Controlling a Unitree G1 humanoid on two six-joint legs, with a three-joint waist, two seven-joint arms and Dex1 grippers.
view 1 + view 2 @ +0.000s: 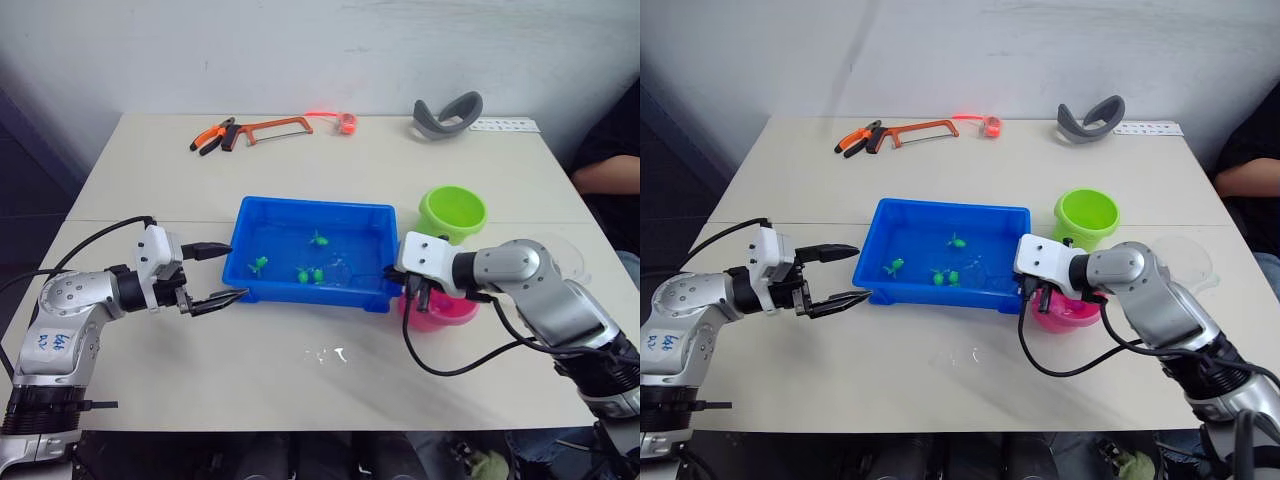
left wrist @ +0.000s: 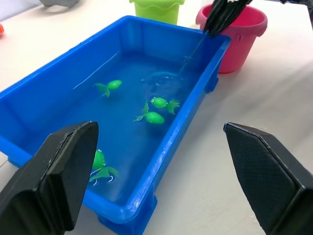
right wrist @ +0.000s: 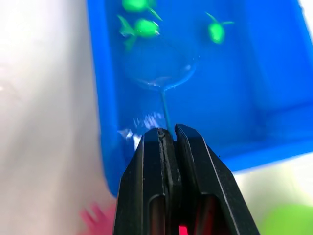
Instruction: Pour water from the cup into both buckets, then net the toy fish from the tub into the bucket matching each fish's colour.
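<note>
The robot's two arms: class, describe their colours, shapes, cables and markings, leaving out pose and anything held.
Both arms are rounded silver-grey shells with black joints. A white boxy wrist block precedes each black, two-fingered, tapering claw: left claw, right claw. Black cables loop outside each forearm. The left arm carries blue handwritten marks.

Item 1: blue handwritten marks on my left forearm casing, too small for me to read (could be digits or letters, cannot tell). Item 2: white strip at far table edge, printed marks, illegible. No readable text, brand, number or sign on anything else I see.
</note>
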